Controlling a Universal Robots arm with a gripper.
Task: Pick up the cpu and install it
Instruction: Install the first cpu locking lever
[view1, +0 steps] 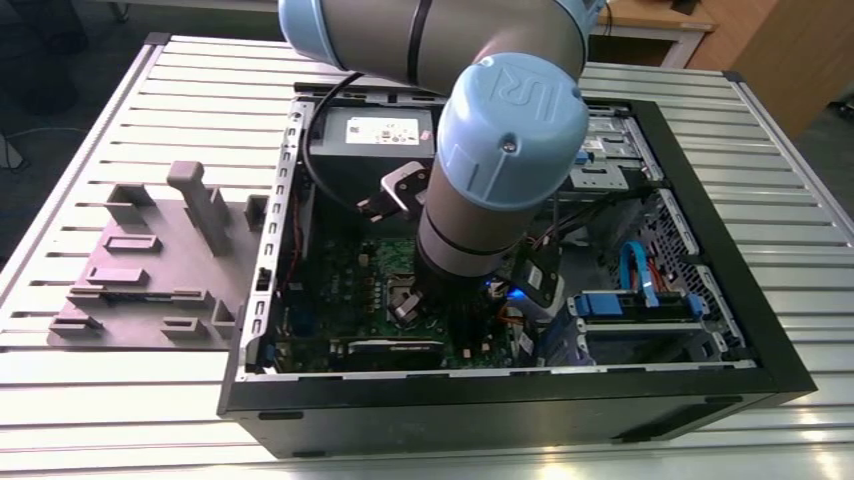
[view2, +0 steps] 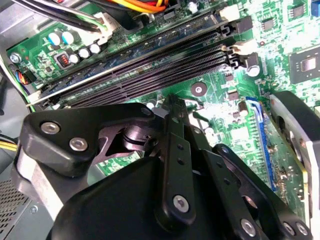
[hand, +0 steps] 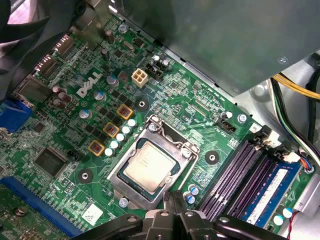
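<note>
I'm looking at a ribbed metal table (view1: 120, 400) with an open black computer case (view1: 747, 330) lying on it, wooden furniture behind. A grey plastic fixture (view1: 147, 270) sits on the table, well apart from my arm, towards the exterior view's left. My arm (view1: 501, 170) reaches down inside the case over the green motherboard (hand: 75, 165). In the first wrist view I see the cpu (hand: 149, 165) seated flat inside the metal-framed socket (hand: 125, 160), just ahead of my gripper (hand: 172, 200), not touching it. The second wrist view gives me the black memory slots (view2: 150, 65) beyond the gripper's linkage instead. My fingertips look drawn close together, holding nothing.
</note>
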